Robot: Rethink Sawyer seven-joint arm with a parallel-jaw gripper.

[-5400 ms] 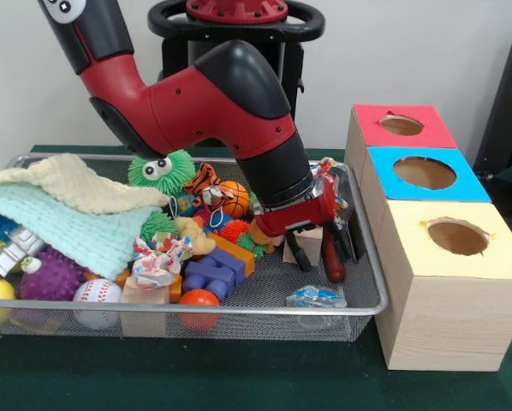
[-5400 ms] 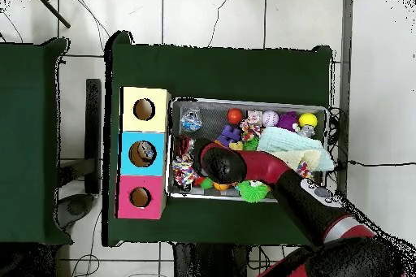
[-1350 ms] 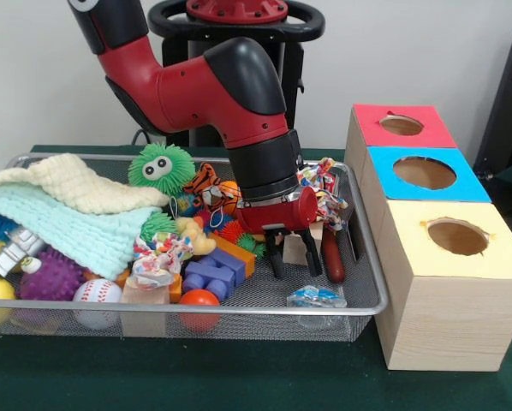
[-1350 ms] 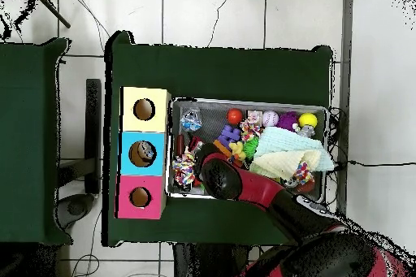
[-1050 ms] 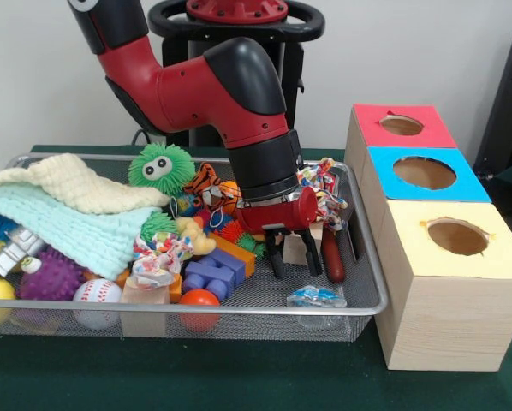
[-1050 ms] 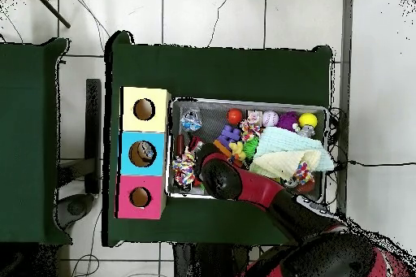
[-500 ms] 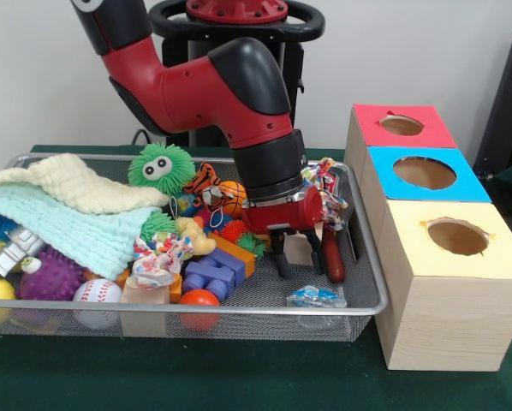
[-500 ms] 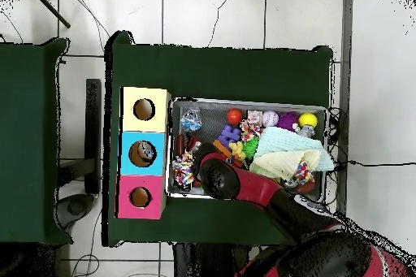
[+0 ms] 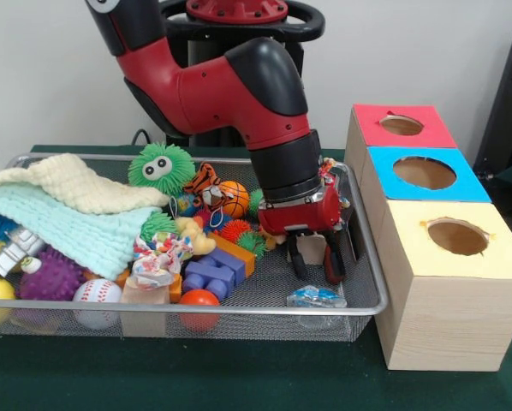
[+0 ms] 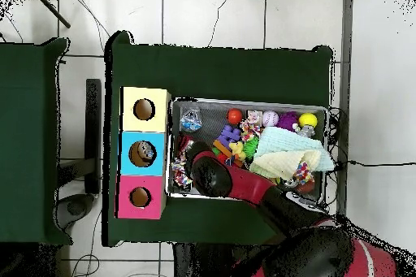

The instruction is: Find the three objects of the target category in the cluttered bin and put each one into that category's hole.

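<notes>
Red-handled tool [image 9: 334, 261] lay at the 3 o'clock end of the wire bin [image 9: 363, 310], its handle running along the mesh close to the wall beside the boxes, with a pale wooden block [image 9: 308, 248] touching it on the inner side. The gripper [image 9: 312, 262] had shifted over the past second from the block's inner side toward that wall, so that in the front view its fingers [image 9: 297, 265] now stood spread with the block and the handle's top between them. They were fully open and closed on nothing yet. Whether the tips had reached the mesh could not be told.

That sideways move suggested the arm was lining up on the tool or the block, not on the soft toys at the bin's middle. The task's category is not stated, so which of the two was meant stayed a guess. No object looked to have left the bin.

Just at 9 o'clock of the gripper sat a small basketball [image 9: 234, 198], a tiger toy [image 9: 205, 182] and spiky balls. At 6 o'clock lay a clear wrapped item [image 9: 315, 297].

Outside the bin at 3 o'clock stood three boxes: the yellow-topped box [image 9: 455, 240], the blue-topped box [image 9: 425, 173] and the red-topped box [image 9: 401, 126], each with an open hole.
</notes>
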